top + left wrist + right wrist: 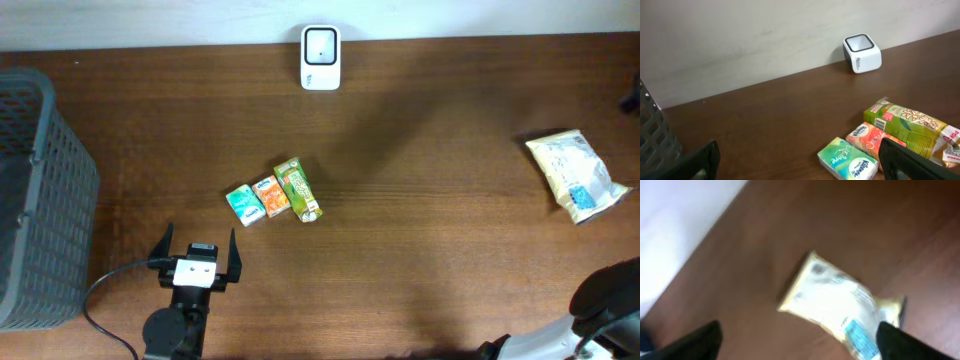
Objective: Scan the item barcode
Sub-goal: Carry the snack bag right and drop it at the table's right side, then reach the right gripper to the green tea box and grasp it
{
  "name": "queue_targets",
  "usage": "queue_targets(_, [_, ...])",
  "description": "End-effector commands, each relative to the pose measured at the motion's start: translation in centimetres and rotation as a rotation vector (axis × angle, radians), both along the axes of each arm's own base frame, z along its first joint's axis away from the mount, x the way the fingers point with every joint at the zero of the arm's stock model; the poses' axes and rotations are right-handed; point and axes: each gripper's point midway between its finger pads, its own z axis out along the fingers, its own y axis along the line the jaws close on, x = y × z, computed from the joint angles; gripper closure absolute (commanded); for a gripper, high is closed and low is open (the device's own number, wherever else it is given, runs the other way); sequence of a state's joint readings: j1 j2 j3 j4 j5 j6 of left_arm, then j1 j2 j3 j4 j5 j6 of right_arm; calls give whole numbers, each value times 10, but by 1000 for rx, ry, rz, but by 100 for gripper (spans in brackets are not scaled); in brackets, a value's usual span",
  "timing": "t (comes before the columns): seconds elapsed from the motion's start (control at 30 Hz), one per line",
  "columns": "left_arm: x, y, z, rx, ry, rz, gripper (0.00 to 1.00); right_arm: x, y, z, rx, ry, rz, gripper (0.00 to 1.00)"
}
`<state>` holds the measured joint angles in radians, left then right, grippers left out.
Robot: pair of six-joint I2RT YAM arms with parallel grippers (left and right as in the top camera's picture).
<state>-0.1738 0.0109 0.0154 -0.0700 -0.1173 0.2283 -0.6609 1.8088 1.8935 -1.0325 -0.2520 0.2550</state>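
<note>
Only the overhead view takes in the whole wooden table (pixel 420 220). On it sit one grey lattice basket (pixel 40 200) at the left edge, one crinkled yellow-white pouch (pixel 575 175) lying flat at far right, and one boxy white scanner (pixel 320 58) by the wall, well apart from the pouch. At mid-table one green carton (pixel 297 189) stands beside one orange tissue pack (pixel 270 196) and one teal tissue pack (pixel 244 203). The right wrist view alone shows the right gripper (pixel 800 340) spread wide, with the pouch free ahead of it, while the left gripper (pixel 199 240) is spread and empty near the packs.

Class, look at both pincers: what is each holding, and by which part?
Nothing. The left pincer and right pincer both stand open and empty; the pouch lies free on the table.
</note>
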Motion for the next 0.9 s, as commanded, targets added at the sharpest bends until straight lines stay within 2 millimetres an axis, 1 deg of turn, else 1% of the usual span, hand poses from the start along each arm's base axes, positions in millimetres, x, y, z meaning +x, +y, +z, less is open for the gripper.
queue_targets(0.0, [0, 2, -2, 13, 0, 8, 1, 27, 82, 27, 87, -64, 252, 1])
queue_targets(0.03, [0, 2, -2, 13, 0, 8, 1, 32, 112, 22, 135, -48, 321, 1])
queue_targets(0.07, [0, 2, -2, 13, 0, 8, 1, 34, 148, 11, 181, -6, 396, 1])
queue_targets(0.13, [0, 2, -2, 13, 0, 8, 1, 37, 208, -14, 214, 79, 540, 2])
queue_targets(0.17, [0, 2, -2, 13, 0, 8, 1, 37, 247, -30, 219, 126, 640, 7])
queue_targets(0.23, [0, 2, -2, 13, 0, 8, 1, 32, 306, -58, 191, 184, 842, 14])
queue_targets(0.27, [0, 2, -2, 13, 0, 9, 1, 27, 333, -75, 163, 229, 919, 18])
queue_targets(0.3, [0, 2, -2, 13, 0, 8, 1, 22, 350, -90, 136, 275, 956, 18])
queue_targets(0.33, [0, 2, -2, 13, 0, 9, 1, 19, 363, -103, 113, 310, 983, 18])
queue_targets(0.37, [0, 2, -2, 13, 0, 8, 1, 10, 389, -125, 86, 372, 1044, 19])
queue_targets(0.47, [0, 2, -2, 13, 0, 8, 1, -7, 447, -164, 73, 433, 1184, 20])
queue_targets(0.53, [0, 2, -2, 13, 0, 8, 1, -16, 470, -177, 65, 444, 1256, 23])
queue_targets(0.57, [0, 2, -2, 13, 0, 8, 1, -27, 490, -183, 68, 443, 1346, 26])
queue_targets(0.63, [0, 2, -2, 13, 0, 8, 1, -41, 514, -187, 66, 433, 1444, 27])
queue_targets(0.7, [0, 2, -2, 13, 0, 8, 1, -48, 527, -190, 64, 433, 1477, 27])
queue_targets(0.73, [0, 2, -2, 13, 0, 8, 1, -51, 533, -197, 61, 440, 1490, 28])
queue_targets(0.77, [0, 2, -2, 13, 0, 8, 1, -54, 537, -201, 59, 446, 1496, 32])
queue_targets(0.8, [0, 2, -2, 13, 0, 8, 1, -55, 541, -209, 52, 452, 1503, 39])
queue_targets(0.83, [0, 2, -2, 13, 0, 8, 1, -53, 540, -216, 36, 457, 1498, 45])
queue_targets(0.87, [0, 2, -2, 13, 0, 8, 1, -48, 535, -224, 6, 476, 1449, 47])
